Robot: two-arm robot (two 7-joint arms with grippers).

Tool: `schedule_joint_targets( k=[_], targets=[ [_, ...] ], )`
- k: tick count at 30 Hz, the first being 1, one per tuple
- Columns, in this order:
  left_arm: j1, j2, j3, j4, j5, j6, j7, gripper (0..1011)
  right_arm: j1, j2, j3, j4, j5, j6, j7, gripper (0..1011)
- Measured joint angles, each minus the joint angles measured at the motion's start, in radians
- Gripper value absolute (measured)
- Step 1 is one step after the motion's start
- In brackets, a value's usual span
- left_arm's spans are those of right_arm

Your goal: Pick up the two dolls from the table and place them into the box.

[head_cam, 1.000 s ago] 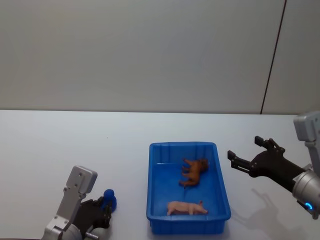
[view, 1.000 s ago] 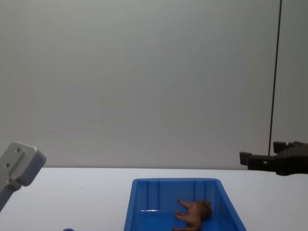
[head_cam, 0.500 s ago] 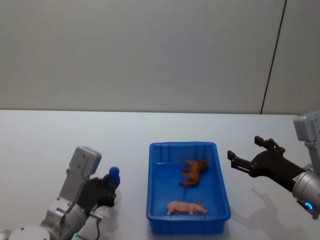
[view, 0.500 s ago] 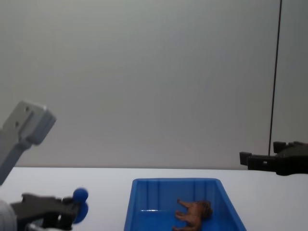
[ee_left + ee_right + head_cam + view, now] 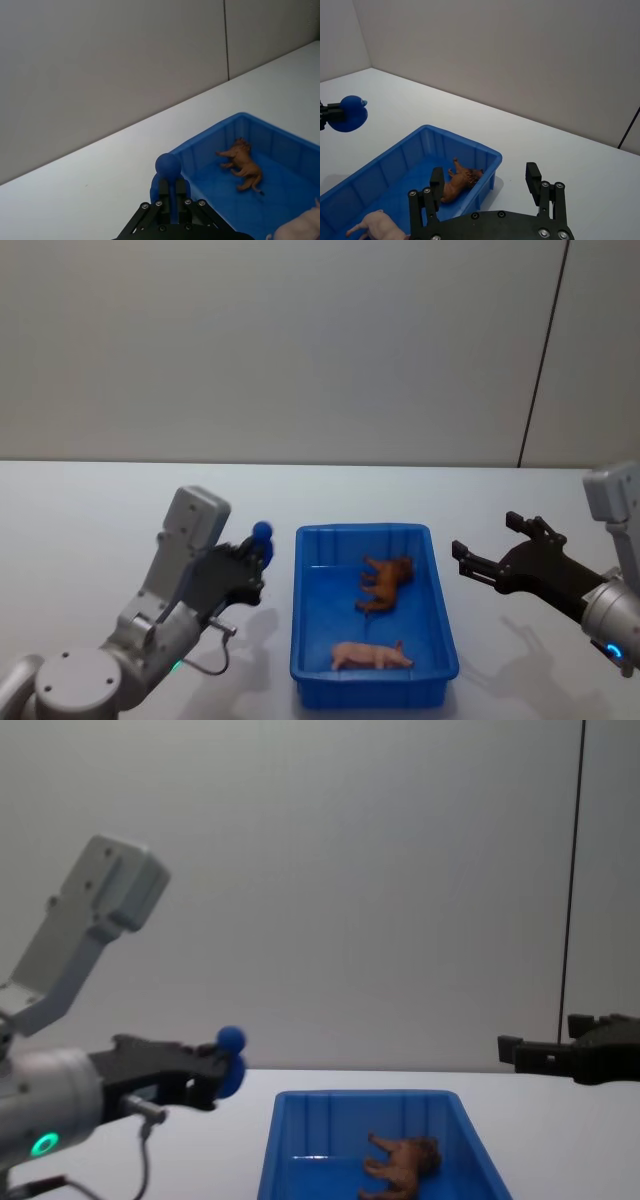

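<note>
We note the white table [image 5: 90,530] as the largest item, carrying everything else. On it, near the middle, sits the blue box [image 5: 300,640], open-topped, long axis running away from the robot.

Left end effector [image 5: 256,558]: raised above the table just left of the box's far left corner, not touching the rim. Its fingers are pressed together on a small blue figure with a round head [image 5: 262,535]; in the left wrist view the blue figure [image 5: 168,172] stands upright between the fingers [image 5: 179,192]. In the chest view the left end effector [image 5: 218,1072] hangs above table level, left of the box [image 5: 370,1098].

Right end effector [image 5: 488,555]: held over the table to the right of the box, apart from it, fingers spread wide and pinching nothing. The right wrist view shows both fingers [image 5: 436,184] well apart.

Both dolls lie inside the box. The brown doll [image 5: 385,583] lies on its side in the far half. The pale pink doll [image 5: 372,656] lies on its side near the front wall. The two are apart.
</note>
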State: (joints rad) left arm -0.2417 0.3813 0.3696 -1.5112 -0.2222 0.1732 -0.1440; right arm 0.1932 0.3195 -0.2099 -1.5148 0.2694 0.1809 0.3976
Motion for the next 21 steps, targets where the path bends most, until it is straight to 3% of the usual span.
schedule_joint_targets(
  k=[11, 21],
  targets=[
    [-0.067, -0.076, 0.038, 0.053, 0.026, -0.039, -0.088, 83, 0.0, 0.0, 0.0, 0.0, 0.0, 0.0, 0.0, 1001],
    [-0.112, -0.132, 0.067, 0.108, 0.039, -0.063, -0.148, 358, 0.0, 0.0, 0.0, 0.0, 0.0, 0.0, 0.0, 1001]
  ],
)
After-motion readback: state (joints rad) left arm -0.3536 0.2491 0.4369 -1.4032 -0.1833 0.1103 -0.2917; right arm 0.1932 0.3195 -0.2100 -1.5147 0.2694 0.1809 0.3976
